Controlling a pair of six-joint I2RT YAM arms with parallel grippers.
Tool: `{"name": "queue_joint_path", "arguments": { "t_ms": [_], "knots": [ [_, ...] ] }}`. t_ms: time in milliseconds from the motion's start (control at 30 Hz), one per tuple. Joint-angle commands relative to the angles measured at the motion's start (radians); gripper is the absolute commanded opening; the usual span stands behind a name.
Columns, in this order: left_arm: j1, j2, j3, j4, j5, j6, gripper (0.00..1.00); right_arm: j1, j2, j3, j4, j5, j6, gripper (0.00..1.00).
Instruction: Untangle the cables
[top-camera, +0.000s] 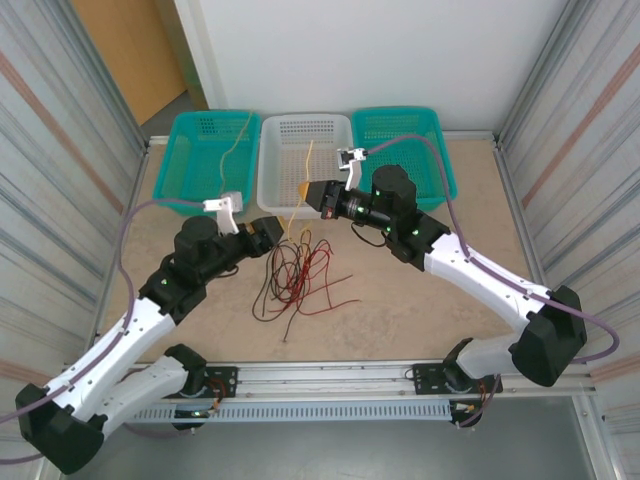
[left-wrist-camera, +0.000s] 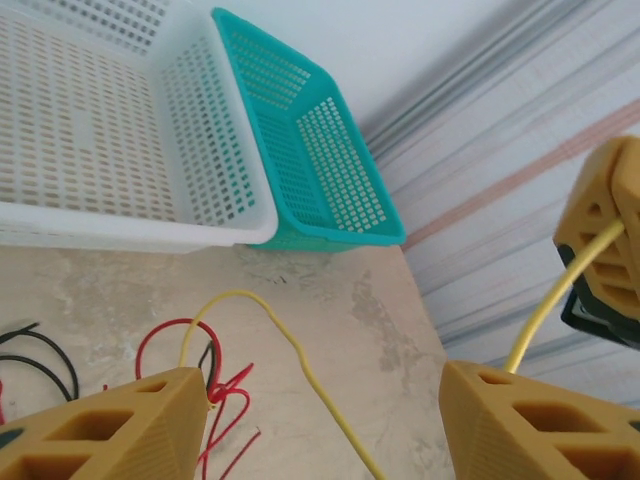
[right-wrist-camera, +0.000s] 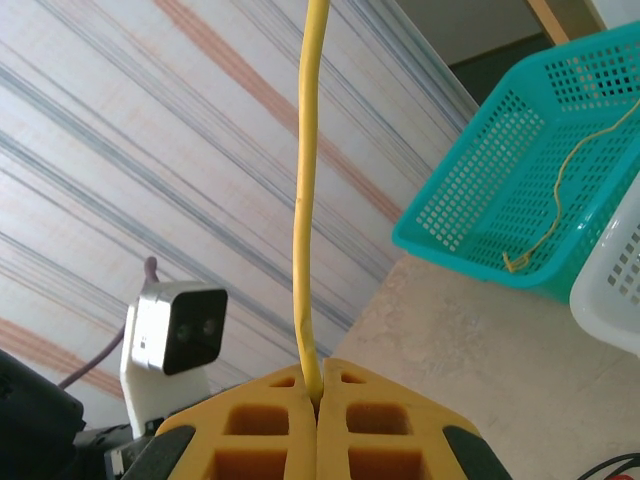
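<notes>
Tangle (top-camera: 296, 276) seemingly just before white basket (top-camera: 267, 168)

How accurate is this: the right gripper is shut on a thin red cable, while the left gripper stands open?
Wrong in one respect: the right gripper is shut on a thin yellow cable, not a red one, as the right wrist view shows. The left gripper does stand open.
</notes>
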Motion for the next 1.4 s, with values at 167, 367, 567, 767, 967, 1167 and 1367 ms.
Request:
{"name": "queue_joint_path", "arguments": {
  "t_ms": [167,367,567,767,967,1167,1367],
  "knots": [
    [-0.036,-0.019,-0.030,0.150,0.090,0.063,0.69,0.047,-0.046,0.083,-0.107,0.067,-0.074,0.00],
    [-0.040,0.025,0.014,0.141,0.103,0.093,0.61,0.093,-0.041,0.104,-0.164,0.121,-0.127,0.00],
    [-0.041,-0.013,0.014,0.132,0.085,0.115,0.71,0.113,-0.057,0.103,-0.212,0.162,-0.164,0.00],
    [-0.041,-0.018,0.010,0.153,0.157,0.116,0.75,0.117,-0.076,0.091,-0.229,0.181,-0.190,0.00],
    [-0.065,0.001,0.034,0.124,0.161,0.200,0.77,0.117,-0.066,0.121,-0.271,0.187,-0.202,0.00],
    [-0.091,0.066,0.113,0.039,0.124,0.300,0.75,0.120,-0.059,0.131,-0.282,0.191,-0.203,0.00],
    [-0.114,0.089,0.128,0.033,0.085,0.340,0.69,0.138,-0.054,0.157,-0.322,0.214,-0.232,0.00]
  ]
}}
